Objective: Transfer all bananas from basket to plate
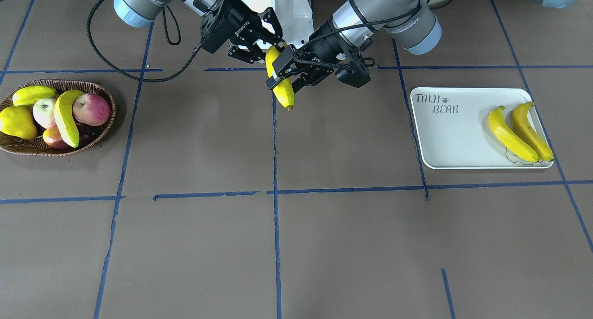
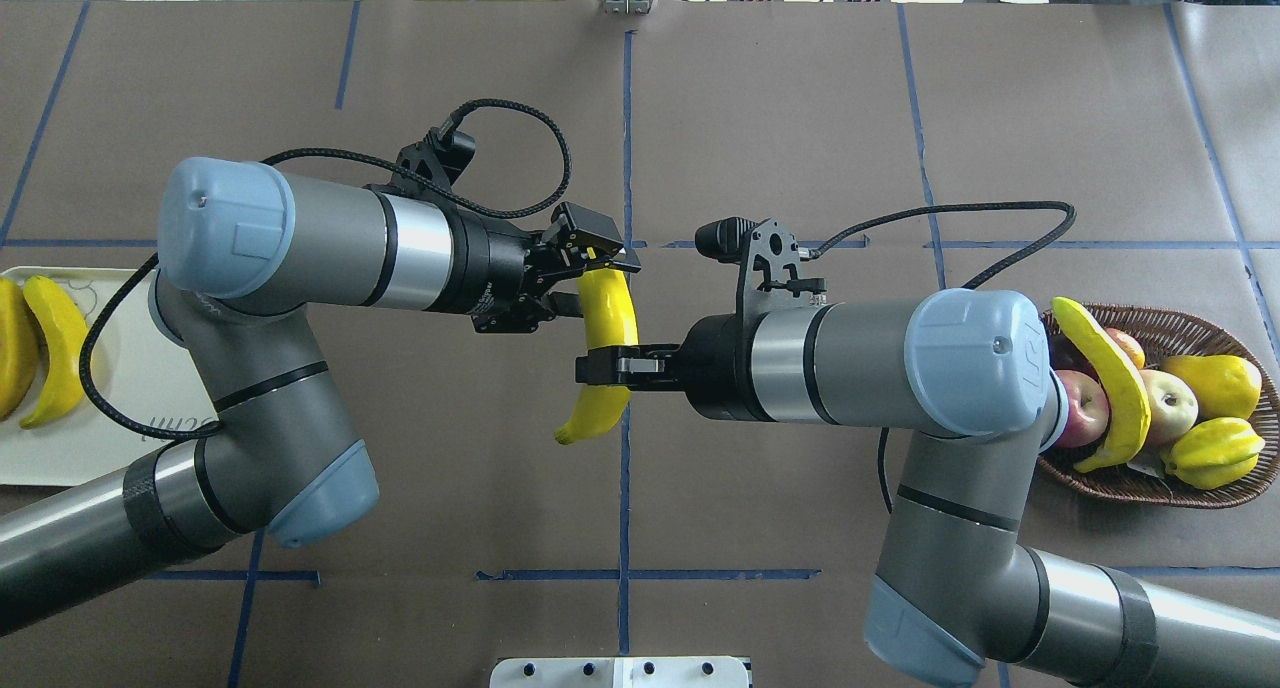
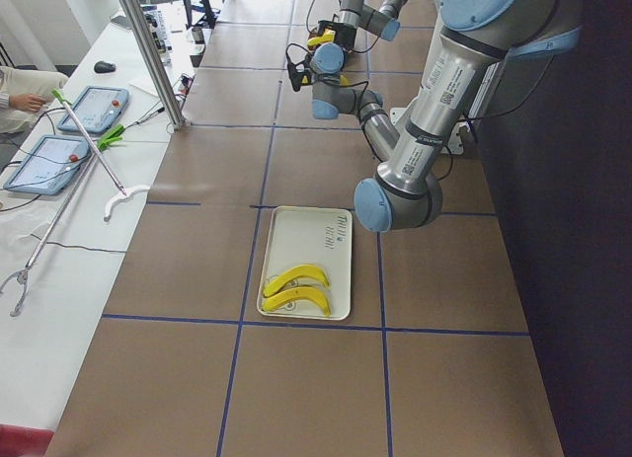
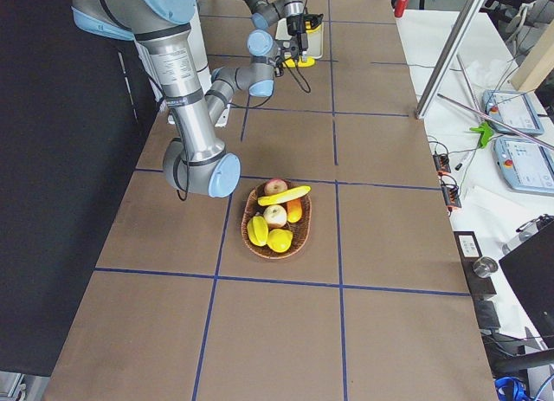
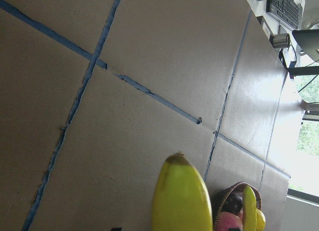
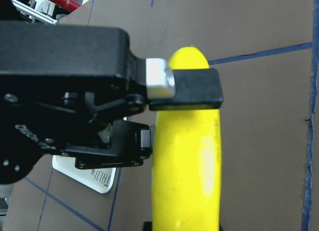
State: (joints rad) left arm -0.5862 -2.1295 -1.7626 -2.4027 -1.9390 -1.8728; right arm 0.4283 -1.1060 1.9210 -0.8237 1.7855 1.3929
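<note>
A banana (image 1: 283,94) hangs in the air over the table's middle, held by my right gripper. My left gripper (image 1: 286,73) is part open around it, one finger across its yellow skin; in the overhead view this gripper (image 2: 598,260) is at the banana's (image 2: 605,313) far end. My right gripper (image 1: 268,47) is shut on its other part, also seen from overhead (image 2: 605,366). Two bananas (image 1: 509,136) (image 1: 533,131) lie side by side on the plate (image 1: 454,138). One banana (image 1: 65,117) lies across the fruit in the basket (image 1: 28,149).
The basket also holds red-and-cream apples (image 1: 91,109), a plump yellow fruit (image 1: 16,122) and a stubby yellow-green fruit (image 1: 32,95). Blue tape lines cross the brown table. The robot's white base (image 1: 282,3) stands behind the grippers.
</note>
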